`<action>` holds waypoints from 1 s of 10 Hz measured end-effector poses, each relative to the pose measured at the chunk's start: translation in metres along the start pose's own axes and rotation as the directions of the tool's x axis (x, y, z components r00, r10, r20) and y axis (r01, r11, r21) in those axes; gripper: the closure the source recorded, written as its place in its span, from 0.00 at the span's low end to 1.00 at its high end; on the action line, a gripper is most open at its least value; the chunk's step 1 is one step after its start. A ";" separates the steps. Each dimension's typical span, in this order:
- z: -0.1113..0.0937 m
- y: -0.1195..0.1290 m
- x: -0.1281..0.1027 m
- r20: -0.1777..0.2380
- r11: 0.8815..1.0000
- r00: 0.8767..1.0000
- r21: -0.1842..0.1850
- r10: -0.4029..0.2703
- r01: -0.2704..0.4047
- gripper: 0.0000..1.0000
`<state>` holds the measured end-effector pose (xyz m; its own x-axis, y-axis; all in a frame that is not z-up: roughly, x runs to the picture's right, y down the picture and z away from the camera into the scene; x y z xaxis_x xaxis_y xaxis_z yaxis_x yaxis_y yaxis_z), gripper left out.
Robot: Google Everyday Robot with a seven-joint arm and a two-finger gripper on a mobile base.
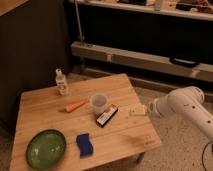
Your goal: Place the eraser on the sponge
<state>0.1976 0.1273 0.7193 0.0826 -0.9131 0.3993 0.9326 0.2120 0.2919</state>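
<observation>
Camera view: gripper (pixel 139 110) well above table's (pixel 125 137) right side, open or closed I cannot tell; eraser (pixel 107 115) lies just beside cup (pixel 99 103), apart from sponge (pixel 83 144) near bowl (pixel 37 150).

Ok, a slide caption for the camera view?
Gripper at the wooden table's right edge, short of the black oblong eraser; blue wavy-edged sponge lies bare near the front.

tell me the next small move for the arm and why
Probably slide the gripper left to line up over the eraser. The gripper hovers just right of the eraser, which lies on the table beside the cup, not yet picked up. The sponge sits bare near the front edge.
</observation>
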 end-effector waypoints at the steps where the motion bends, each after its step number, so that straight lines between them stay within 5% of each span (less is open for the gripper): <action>1: 0.000 0.000 0.000 -0.001 1.000 1.000 -0.002 -0.001 0.001 0.20; 2: 0.000 -0.002 0.004 -0.017 1.000 1.000 0.010 -0.021 0.022 0.20; 4: -0.004 -0.001 0.021 -0.094 0.990 0.991 0.096 -0.095 0.104 0.20; 6: -0.009 0.002 0.048 -0.194 0.946 0.961 0.221 -0.196 0.238 0.20; 9: -0.018 0.016 0.067 -0.312 0.895 0.917 0.287 -0.250 0.341 0.20; 10: -0.018 0.017 0.069 -0.327 0.888 0.910 0.293 -0.256 0.355 0.20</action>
<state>0.2257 0.0615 0.7362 -0.0486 -0.9988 0.0043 0.7544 -0.0339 0.6555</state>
